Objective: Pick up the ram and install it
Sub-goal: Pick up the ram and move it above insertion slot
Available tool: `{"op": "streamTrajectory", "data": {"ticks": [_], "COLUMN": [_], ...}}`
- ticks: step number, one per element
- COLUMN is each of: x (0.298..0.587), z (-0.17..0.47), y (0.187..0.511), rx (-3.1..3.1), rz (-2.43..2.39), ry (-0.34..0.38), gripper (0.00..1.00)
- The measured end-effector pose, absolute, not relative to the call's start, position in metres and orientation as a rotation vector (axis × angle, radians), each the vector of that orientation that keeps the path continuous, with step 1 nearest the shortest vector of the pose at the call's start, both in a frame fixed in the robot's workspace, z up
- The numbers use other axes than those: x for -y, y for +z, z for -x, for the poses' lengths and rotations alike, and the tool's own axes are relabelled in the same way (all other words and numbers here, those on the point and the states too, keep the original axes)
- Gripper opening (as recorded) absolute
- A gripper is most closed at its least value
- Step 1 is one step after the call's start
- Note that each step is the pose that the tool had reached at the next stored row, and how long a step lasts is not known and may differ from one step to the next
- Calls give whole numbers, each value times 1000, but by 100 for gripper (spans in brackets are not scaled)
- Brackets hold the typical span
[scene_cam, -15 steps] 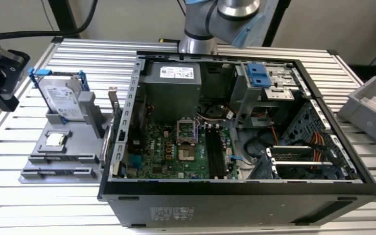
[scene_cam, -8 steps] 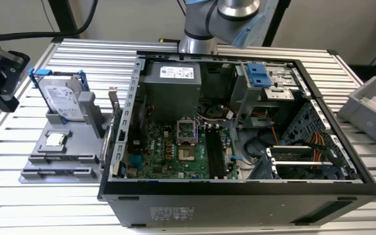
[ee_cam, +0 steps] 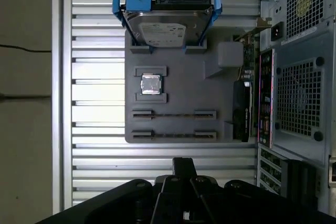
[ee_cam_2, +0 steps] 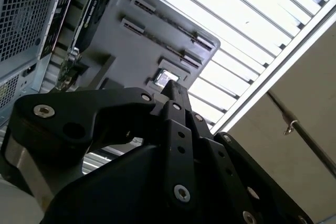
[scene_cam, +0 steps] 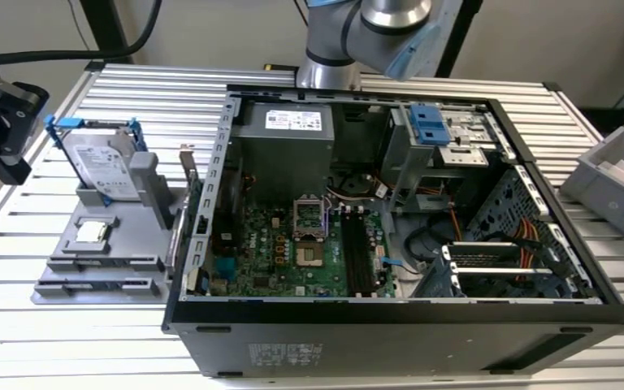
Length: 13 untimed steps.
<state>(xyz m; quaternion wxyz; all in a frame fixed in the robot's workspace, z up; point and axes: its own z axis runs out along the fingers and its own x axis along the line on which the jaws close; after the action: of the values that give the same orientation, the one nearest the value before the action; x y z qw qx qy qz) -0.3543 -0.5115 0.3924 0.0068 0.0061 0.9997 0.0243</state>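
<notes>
My gripper (scene_cam: 10, 166) hangs high at the exterior view's left, off the side of the grey parts tray (scene_cam: 117, 244). In both wrist views its black fingertips (ee_cam: 184, 165) (ee_cam_2: 176, 92) meet at the centre with nothing between them, so it is shut. Two slot holders on the tray each carry a thin dark strip. These look like the ram (ee_cam: 173, 114) and another stick (ee_cam: 173, 135), seen edge-on. Inside the open computer case (scene_cam: 399, 313), the black motherboard slots (scene_cam: 357, 252) run beside the processor socket.
A silver hard drive (ee_cam: 167, 24) in a blue frame stands at the tray's far end, and a small square chip (ee_cam: 151, 84) lies mid-tray. The case wall stands close to the tray. A grey bin (scene_cam: 616, 179) sits at the exterior view's right, on the slatted table.
</notes>
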Motion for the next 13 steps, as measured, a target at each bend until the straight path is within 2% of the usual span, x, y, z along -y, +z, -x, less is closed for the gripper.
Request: {"op": "streamTrajectory", "data": {"ticks": [13], "x": [512], "z": [354], "y": [392], "rx": [-3128], "rz": [51], "ry": [77], "gripper": [0]}}
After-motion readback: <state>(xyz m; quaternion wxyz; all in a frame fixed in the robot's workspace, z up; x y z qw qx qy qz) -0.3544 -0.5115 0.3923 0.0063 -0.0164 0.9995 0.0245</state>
